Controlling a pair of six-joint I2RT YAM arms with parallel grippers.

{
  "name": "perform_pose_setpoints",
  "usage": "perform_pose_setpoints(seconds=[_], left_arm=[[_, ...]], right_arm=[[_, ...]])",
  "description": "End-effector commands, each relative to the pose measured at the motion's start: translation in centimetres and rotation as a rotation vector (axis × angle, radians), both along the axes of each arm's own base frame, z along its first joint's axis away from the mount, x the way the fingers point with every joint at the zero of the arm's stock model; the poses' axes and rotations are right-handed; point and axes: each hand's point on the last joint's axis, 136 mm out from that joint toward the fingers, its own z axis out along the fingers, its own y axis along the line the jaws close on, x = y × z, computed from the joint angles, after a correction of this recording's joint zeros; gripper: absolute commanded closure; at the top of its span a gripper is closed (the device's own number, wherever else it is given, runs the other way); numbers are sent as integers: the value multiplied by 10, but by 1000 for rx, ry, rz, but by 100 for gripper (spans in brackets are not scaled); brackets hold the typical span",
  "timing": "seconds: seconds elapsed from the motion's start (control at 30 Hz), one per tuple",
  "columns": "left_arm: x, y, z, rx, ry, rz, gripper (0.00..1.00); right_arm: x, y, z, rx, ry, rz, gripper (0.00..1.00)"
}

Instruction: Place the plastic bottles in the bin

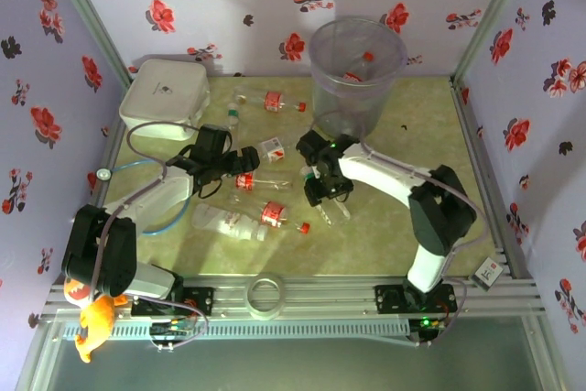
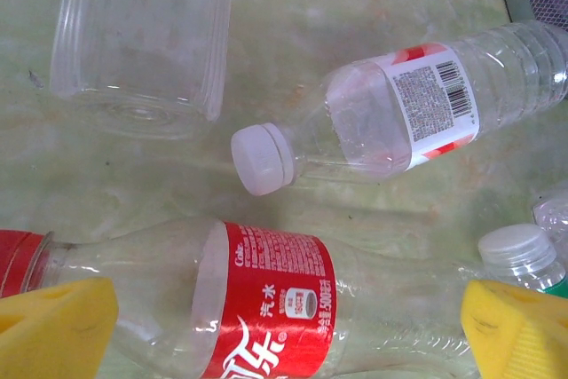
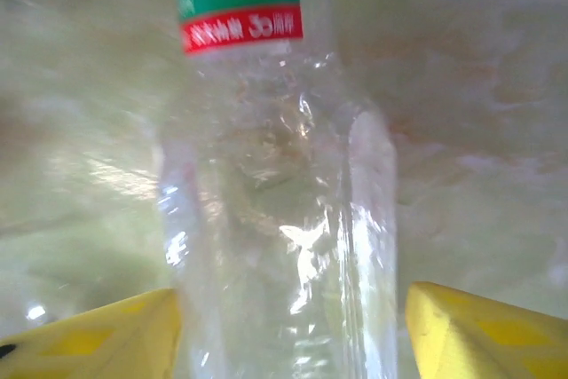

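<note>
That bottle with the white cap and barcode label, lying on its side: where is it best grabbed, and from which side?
Probably the labelled middle of the white-capped bottle, coming straight down from above. It lies flat on the table, so only its top and sides are free; squeeze across its round body, not along it. The neck tapers and could slip.

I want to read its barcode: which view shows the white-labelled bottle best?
Left wrist view: the white-labelled bottle lies close, barcode clear. The top view shows it small, between the arms. The right wrist view faces a green-labelled bottle.
</note>
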Motion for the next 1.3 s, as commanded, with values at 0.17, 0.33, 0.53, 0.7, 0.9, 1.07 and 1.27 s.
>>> perform_pose_setpoints(seconds=[0.17, 0.33, 0.53, 0.7, 0.9, 1.07, 1.27], left_arm=[[3, 2, -2, 4, -2, -3, 0], [2, 2, -3, 1, -1, 0, 0], [1, 2, -3, 7, 2, -7, 0], [0, 4, -2, 10, 1, -6, 0], [1, 3, -5, 10, 7, -4, 0], [1, 4, -5, 13, 5, -7, 0], [2, 4, -2, 14, 2, -7, 0]], right_arm=[[-4, -18, 69, -12, -63, 44, 28], [-8, -9, 40, -12, 3, 43, 24], [1, -3, -4, -51, 38, 53, 18], [1, -1, -36, -63, 81, 48, 18], [-3, -4, -66, -92, 116, 42, 25], [-5, -4, -77, -95, 135, 41, 31], [-4, -2, -62, -79, 120, 35, 38]])
